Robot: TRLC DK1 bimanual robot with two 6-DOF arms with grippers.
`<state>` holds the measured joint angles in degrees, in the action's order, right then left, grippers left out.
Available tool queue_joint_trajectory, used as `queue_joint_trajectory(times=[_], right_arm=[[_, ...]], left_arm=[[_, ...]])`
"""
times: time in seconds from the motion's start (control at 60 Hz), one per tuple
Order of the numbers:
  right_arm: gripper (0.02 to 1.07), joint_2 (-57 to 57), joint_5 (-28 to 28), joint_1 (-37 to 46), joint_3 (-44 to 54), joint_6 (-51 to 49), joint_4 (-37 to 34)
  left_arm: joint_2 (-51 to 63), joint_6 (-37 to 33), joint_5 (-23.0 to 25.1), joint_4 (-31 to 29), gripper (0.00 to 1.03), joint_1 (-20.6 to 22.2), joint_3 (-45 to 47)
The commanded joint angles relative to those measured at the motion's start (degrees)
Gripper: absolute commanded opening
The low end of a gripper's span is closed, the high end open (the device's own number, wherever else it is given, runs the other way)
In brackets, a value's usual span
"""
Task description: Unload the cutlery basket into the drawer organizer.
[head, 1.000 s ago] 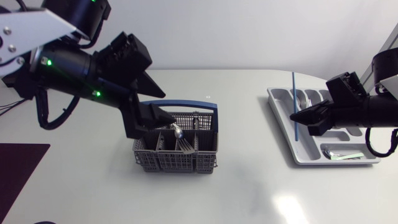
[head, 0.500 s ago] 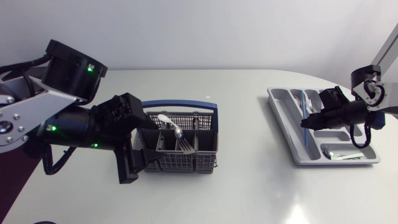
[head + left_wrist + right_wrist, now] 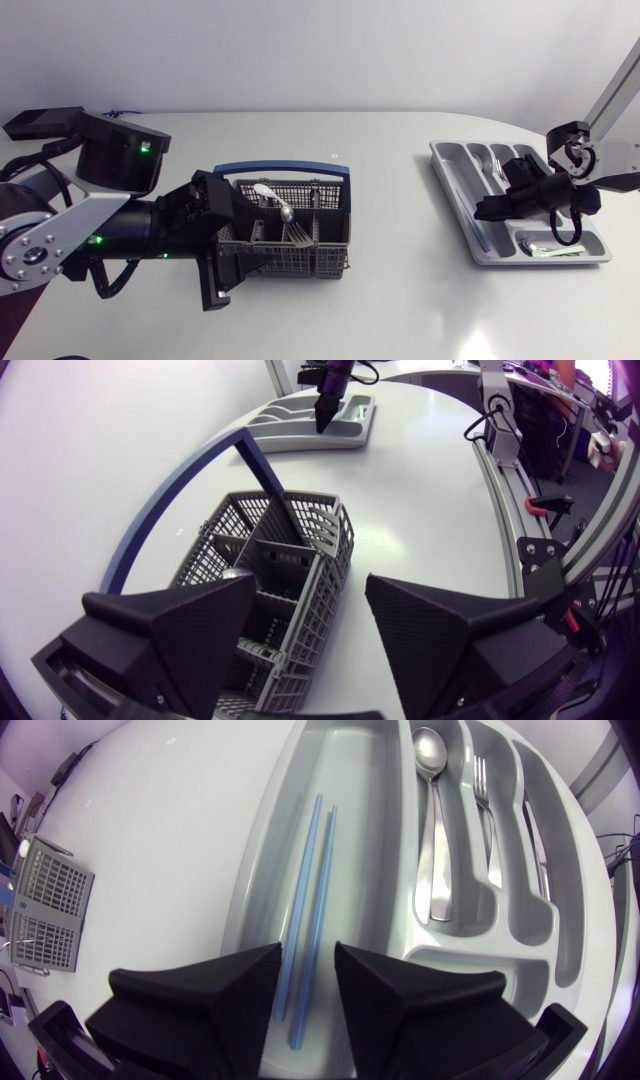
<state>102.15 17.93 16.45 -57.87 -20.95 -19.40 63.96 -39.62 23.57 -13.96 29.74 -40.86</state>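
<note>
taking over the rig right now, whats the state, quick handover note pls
Left hand: open and empty, beside the cutlery basket.
Right hand: open, just above the two blue chopsticks, which lie in the long compartment of the drawer organizer.
Done: the chopsticks, a spoon and a fork are in the organizer.
Left: the basket spoon and basket fork, possibly more, are not yet moved across.
</note>
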Motion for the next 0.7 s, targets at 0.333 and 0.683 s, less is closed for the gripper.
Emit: queue_joint_trajectory(times=[0.333,0.683], right_arm=[[0.89,-4.9,-0.9,-4.3,2.4,3.1,-2.0],[0.89,-7.9,-3.4,-9.2,4.1,5.7,-2.3]], left_arm=[[10.3,0.1,17.6,3.7,0.59,-7.4,-1.9],[16.2,1.9,24.6,4.1,0.34,-5.7,-6.5]])
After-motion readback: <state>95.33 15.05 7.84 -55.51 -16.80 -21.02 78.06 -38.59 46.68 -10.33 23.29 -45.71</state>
